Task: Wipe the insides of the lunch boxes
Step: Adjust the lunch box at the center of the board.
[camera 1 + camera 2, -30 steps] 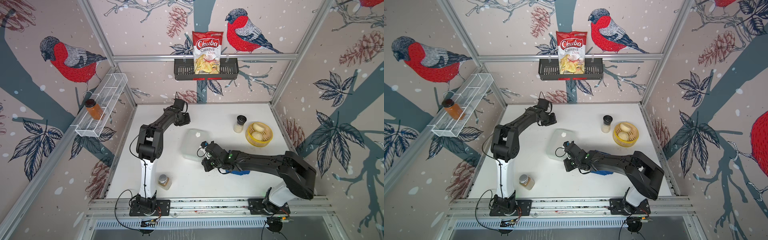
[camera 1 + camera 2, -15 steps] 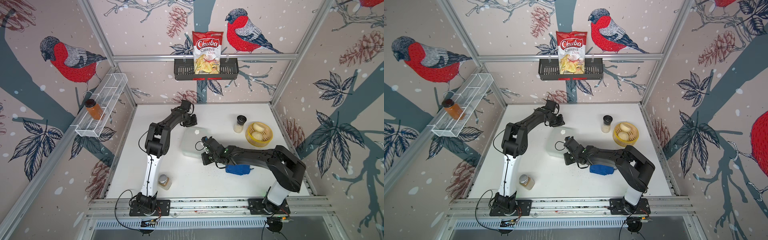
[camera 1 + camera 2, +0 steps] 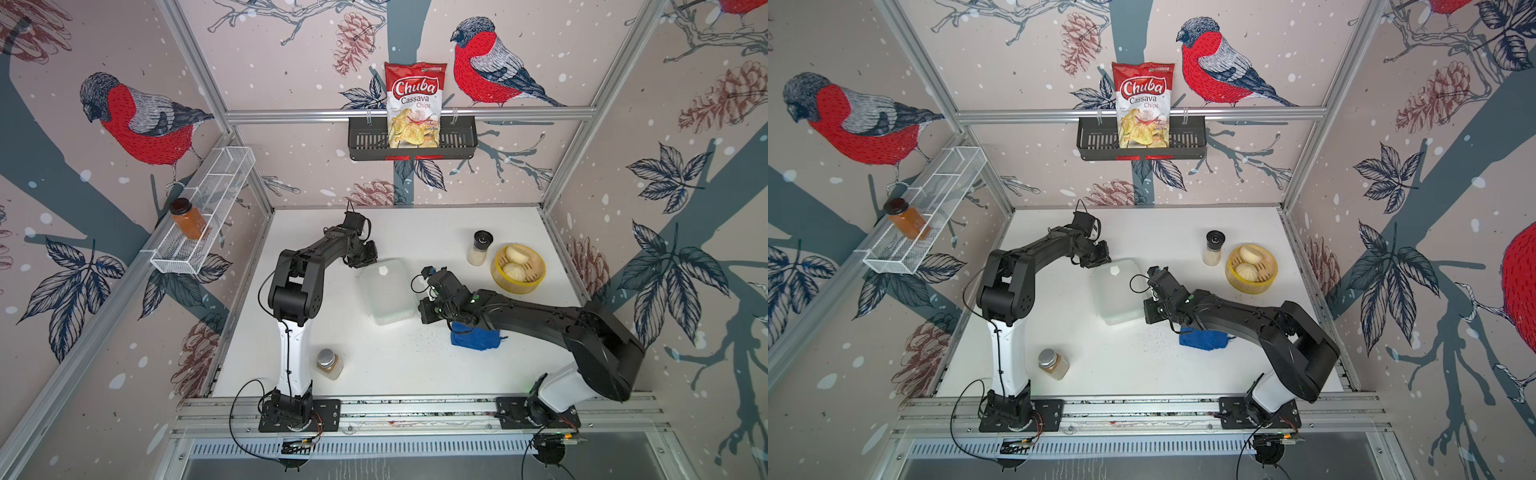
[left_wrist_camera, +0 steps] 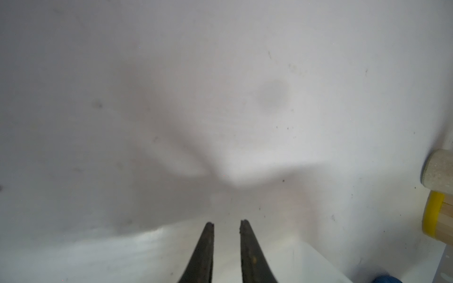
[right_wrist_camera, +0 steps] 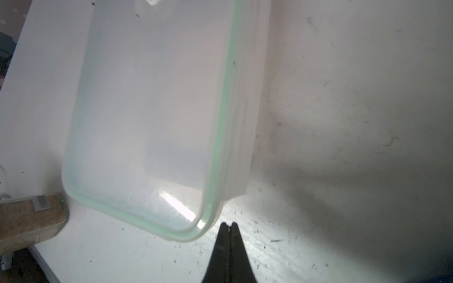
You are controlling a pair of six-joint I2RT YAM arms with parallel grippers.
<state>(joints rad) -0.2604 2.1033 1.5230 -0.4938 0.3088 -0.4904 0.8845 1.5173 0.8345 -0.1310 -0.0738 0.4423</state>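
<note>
The lunch box [image 3: 384,293] [image 3: 1116,293] is a translucent whitish tub in mid-table with its lid on, showing a small white spot. My left gripper [image 3: 366,261] [image 3: 1100,260] is at the box's far left corner. In the left wrist view its gripper [image 4: 227,223] shows a narrow gap, with nothing seen between the fingers. My right gripper [image 3: 420,311] [image 3: 1145,311] is shut and empty at the near right corner. In the right wrist view the gripper [image 5: 228,224] points just beside the green-sealed lunch box [image 5: 152,110]. A blue cloth [image 3: 476,338] [image 3: 1204,338] lies under the right arm.
A shaker [image 3: 480,247] and a yellow steamer basket [image 3: 536,282] with buns stand at the right back. A spice jar [image 3: 329,365] lies near the left arm's base. A chips bag [image 3: 413,106] sits in a black wall basket, and an orange jar [image 3: 189,218] sits on the wire shelf.
My left gripper has come down a little by the lunch box's far corner, and its jaws have narrowed. The right gripper stays shut by the box.
</note>
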